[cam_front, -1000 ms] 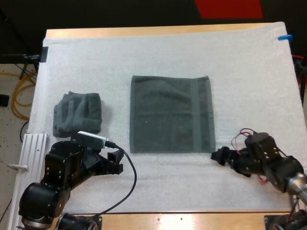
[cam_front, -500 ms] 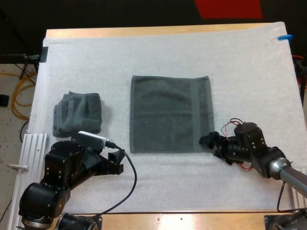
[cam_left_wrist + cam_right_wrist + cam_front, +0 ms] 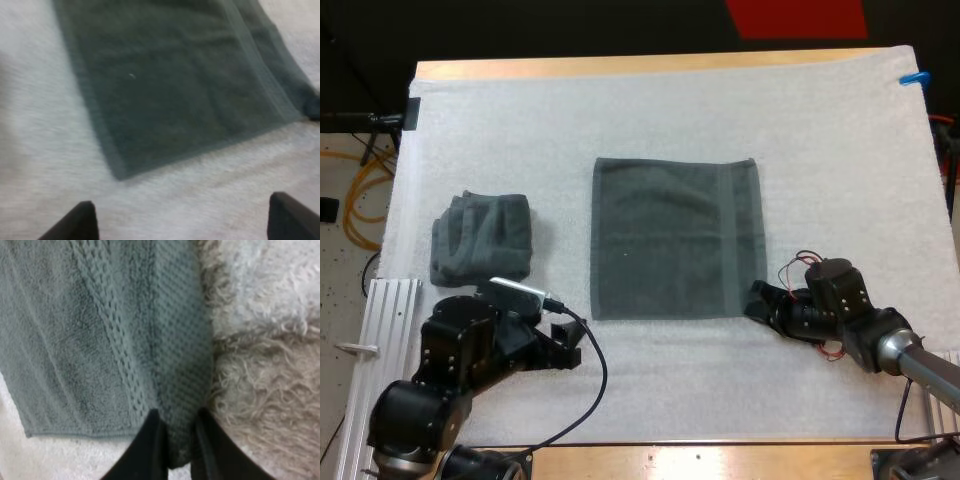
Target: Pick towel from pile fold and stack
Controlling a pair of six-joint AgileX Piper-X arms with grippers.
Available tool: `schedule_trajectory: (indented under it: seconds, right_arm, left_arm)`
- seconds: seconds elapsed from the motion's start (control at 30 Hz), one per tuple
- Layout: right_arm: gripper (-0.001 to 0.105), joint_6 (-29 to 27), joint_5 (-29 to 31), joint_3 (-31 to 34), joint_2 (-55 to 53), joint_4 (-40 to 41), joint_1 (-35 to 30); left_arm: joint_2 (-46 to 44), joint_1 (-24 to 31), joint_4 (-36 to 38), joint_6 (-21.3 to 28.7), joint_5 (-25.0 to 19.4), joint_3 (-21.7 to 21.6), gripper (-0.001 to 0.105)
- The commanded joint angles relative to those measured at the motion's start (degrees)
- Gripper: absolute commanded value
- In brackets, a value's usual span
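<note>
Currently the fold step is looking to be in hand: the spread towel (image 3: 675, 238) is lying flat and square on the middle of the white mat (image 3: 620, 110), while a bunched towel (image 3: 482, 238) is sitting well apart at the left.

Right end effector (image 3: 757, 297) is sitting low at the spread towel's near right corner. In the right wrist view its fingers are standing narrow, with the corner's hem between them and pressed from both sides, so it is gripping the cloth.

Left end effector (image 3: 567, 342) is waiting just near and left of the towel's near left corner. In the left wrist view its fingers are standing wide apart, over bare mat and clear of the cloth.

Judgement: only one near corner is being held. The next move is calling for the left end effector to reach onto the near left corner and close on it, so both near corners can be lifted together and carried toward the far edge. Lifting one side alone is likely to skew the fold.
</note>
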Motion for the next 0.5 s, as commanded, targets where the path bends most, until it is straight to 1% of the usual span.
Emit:
schedule_trajectory:
  seconds: [0.0,0.1,0.13,0.17,0.23,0.37,0.43,0.47]
  right_arm:
    - [0.000,-0.8,0.2,-0.1,0.0,0.0,-0.1]
    - [0.000,-0.9,0.2,-0.1,0.0,0.0,-0.1]
    - [0.000,-0.9,0.2,-0.1,0.0,0.0,-0.1]
    - [0.000,-0.9,0.2,-0.1,0.0,0.0,-0.1]
    - [0.000,-0.9,-0.5,-0.1,0.0,0.0,-0.1]
    - [0.000,-0.9,-0.7,-0.1,0.0,0.0,-0.1]
    - [0.000,-0.9,-0.7,-0.1,0.0,0.0,-0.1]
    - [0.000,-0.9,-0.7,-0.1,0.0,0.0,-0.1]
  left_arm:
    - [-0.3,0.2,-1.4,-1.5,1.7,1.3,0.067]
    - [1.0,0.2,-6.7,-5.9,5.5,5.3,0.067]
    - [2.0,0.2,-9.4,-7.6,6.1,6.9,0.067]
    - [2.4,0.2,-10.3,-8.3,6.1,7.6,0.067]
    - [5.4,0.2,-15.5,-9.8,6.1,9.5,0.067]
    - [12.7,0.2,-20.8,-10.1,6.1,10.0,0.067]
    - [19.4,0.2,-23.5,-10.1,7.0,10.0,0.067]
    - [20.7,0.2,-24.0,-10.1,7.4,10.0,0.067]
